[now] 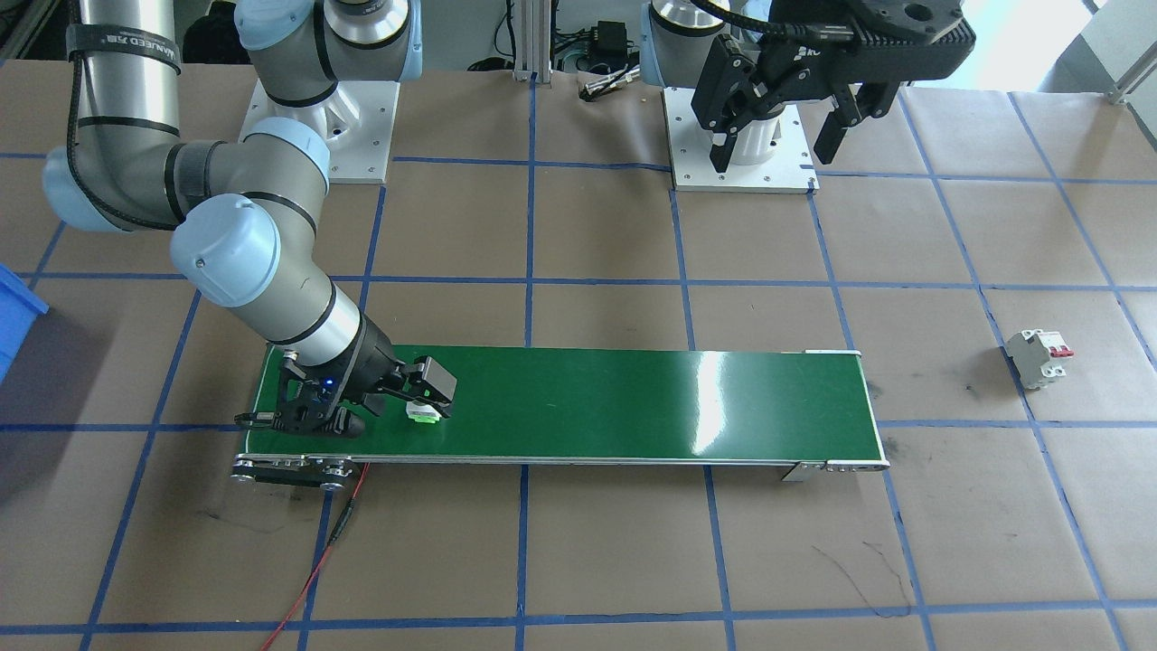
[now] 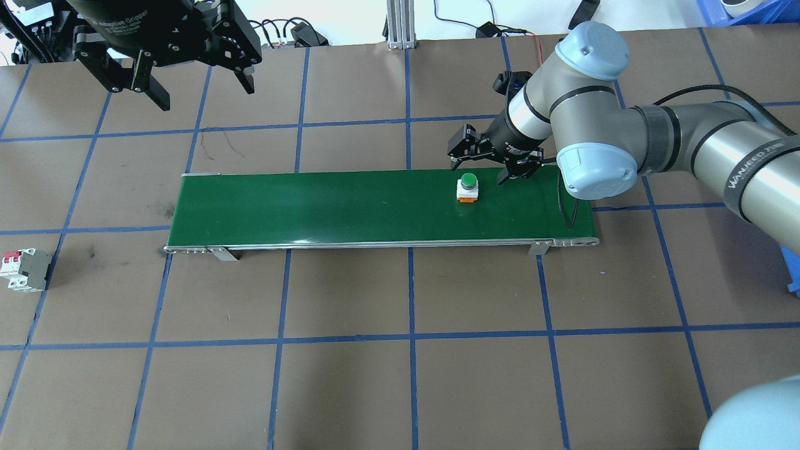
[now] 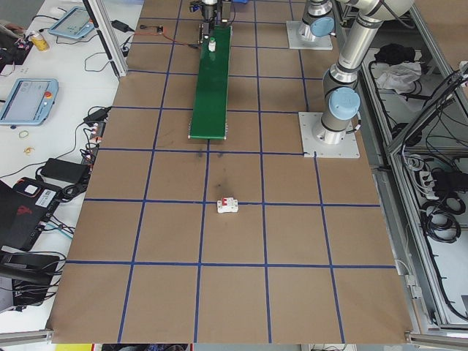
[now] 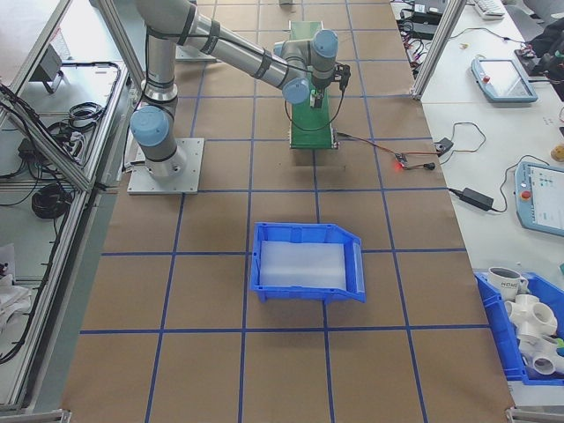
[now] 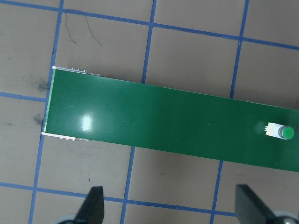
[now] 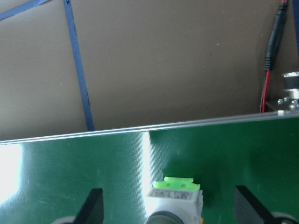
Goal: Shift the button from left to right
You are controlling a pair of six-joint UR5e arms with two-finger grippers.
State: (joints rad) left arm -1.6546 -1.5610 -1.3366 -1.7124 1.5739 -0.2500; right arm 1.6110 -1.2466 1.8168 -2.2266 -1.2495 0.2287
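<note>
Button (image 2: 468, 187): stands upright on the green belt (image 2: 325, 206), near its right end. Round dark green cap, whitish blocky base, a small orange piece at the bottom. Right gripper (image 2: 489, 164): spread wide, lowered just behind the button, nothing grasped. Left gripper (image 2: 187, 78): spread, raised, empty. Progress: transfer across the belt judged done; pickup remains.
</note>
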